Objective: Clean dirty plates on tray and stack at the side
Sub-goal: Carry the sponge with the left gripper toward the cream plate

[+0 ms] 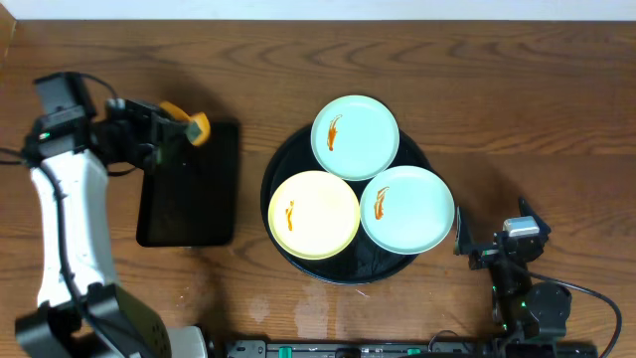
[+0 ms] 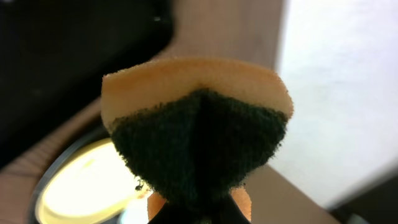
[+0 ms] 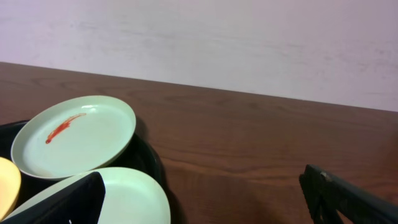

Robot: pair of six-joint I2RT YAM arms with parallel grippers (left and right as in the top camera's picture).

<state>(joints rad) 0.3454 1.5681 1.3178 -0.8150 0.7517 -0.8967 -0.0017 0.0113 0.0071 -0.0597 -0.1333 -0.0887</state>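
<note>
Three plates lie close together on the tray at frame centre. Each carries an orange smear, so I'd say no wiping has begun. At the upper left the left jaws pinch a sponge above a small black tray, ready to scrub. The right jaws gape wide at the lower right, just beside the tray, probably placed to lift a plate.

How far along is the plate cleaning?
Done: nothing yet. The upper mint plate, yellow plate and lower mint plate all sit on the round black tray with orange smears. In hand: the left gripper grips a sponge by the rectangular tray. Left: wiping every plate and stacking them aside. The right gripper is open.
</note>
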